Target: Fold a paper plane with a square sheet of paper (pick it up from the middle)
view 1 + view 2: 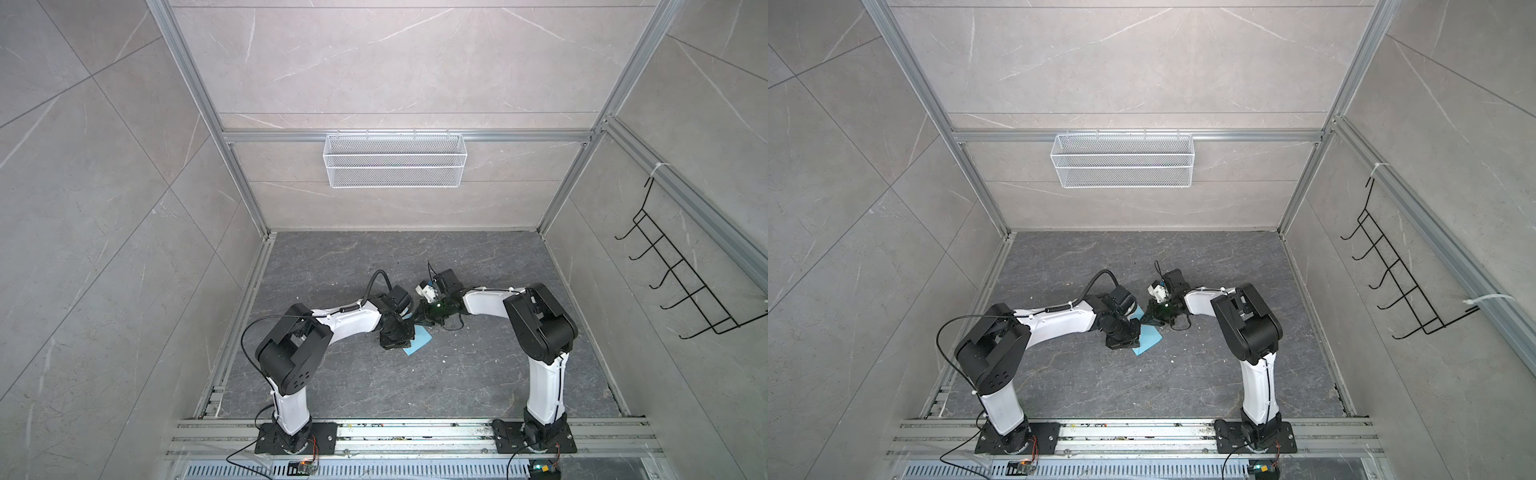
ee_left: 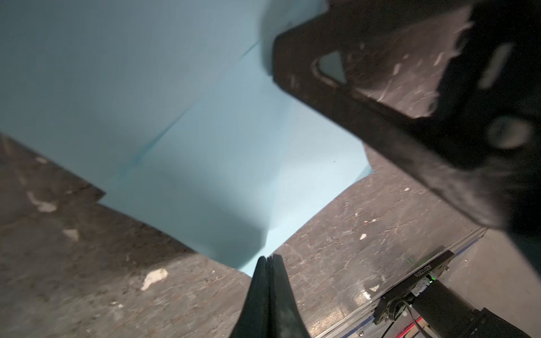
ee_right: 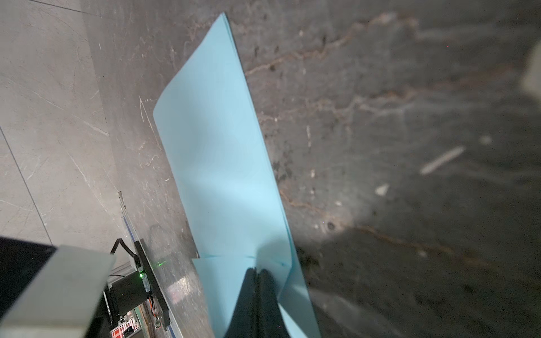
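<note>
Nearest the lens in the left wrist view, the black tapered left gripper (image 2: 267, 260) is pressed shut on one edge of the light-blue square sheet of thin matte paper (image 2: 228, 181). The black right gripper (image 3: 257, 272) is likewise shut, its tips over the sheet, with paper showing on both sides of it.

In both top views the sheet (image 1: 420, 344) (image 1: 1149, 338) sits just below the centre of the frame, between the two wrists, over the dark grey marbled tabletop (image 1: 374, 386). Whether its low corner touches that surface cannot be told.

One layer overlaps another, so the step in hand looks like an early fold. To do it well, the arms should move together and keep the paper lightly taut without tearing it. They should line up the edges before pressing, then lower the fold flat so the crease runs straight.
</note>
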Motion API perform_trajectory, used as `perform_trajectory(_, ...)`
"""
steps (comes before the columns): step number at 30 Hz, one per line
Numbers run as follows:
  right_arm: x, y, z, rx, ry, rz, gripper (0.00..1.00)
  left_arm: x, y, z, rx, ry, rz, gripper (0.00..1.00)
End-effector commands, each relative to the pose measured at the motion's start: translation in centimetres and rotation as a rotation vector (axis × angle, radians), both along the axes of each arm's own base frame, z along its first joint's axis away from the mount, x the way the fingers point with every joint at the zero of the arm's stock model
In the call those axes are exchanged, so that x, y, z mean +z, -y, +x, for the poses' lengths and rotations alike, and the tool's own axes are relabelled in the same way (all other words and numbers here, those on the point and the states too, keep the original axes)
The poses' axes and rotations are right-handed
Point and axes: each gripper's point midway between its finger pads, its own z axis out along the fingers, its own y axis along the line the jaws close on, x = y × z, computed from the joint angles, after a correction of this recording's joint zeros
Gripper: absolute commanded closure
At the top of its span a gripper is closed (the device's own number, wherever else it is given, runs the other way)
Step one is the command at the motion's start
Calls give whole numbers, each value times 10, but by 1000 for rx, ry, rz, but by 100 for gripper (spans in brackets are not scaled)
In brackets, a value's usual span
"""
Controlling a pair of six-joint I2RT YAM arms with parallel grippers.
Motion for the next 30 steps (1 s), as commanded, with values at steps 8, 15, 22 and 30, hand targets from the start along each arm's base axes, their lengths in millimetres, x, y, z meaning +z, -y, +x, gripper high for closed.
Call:
perform_trajectory(8, -57, 28, -16, -62, -103, -173, 97, 1, 18, 14, -27, 19, -16, 100)
perform_trajectory(15, -58, 27, -17, -62, -107, -173, 97, -13, 11, 3, -28, -35, 12, 100)
perform_trajectory(22, -60, 30, -17, -64, -112, -182, 97, -24, -4, -11, -25, -82, 72, 100)
perform_trajectory(30, -61, 31, -16, -69, -115, -187, 97, -27, -15, -29, -43, -112, 129, 100)
